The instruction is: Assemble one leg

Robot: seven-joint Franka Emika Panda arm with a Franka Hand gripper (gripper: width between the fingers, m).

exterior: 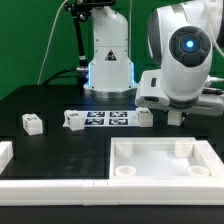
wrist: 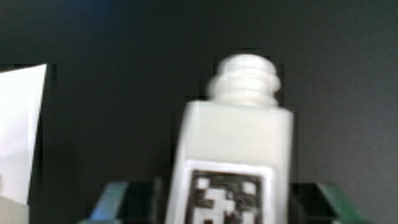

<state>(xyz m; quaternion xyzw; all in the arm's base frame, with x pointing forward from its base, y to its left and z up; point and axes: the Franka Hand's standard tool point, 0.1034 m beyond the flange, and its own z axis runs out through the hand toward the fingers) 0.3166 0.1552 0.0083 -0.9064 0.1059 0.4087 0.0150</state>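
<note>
The claw (wrist: 228, 208) is closing on the leg (wrist: 237, 125) at its tagged end; a tilted screw tip could miss a socket (exterior: 125, 172) in the panel (exterior: 160, 146).

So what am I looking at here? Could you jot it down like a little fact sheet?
gripper: closing on the leg
leg between the jaws: tag near the fingers, ridged peg pointing away
other loose legs: three, two of them on the exterior view's left
marker board: beside the second loose leg
white panel: lying flat
</note>
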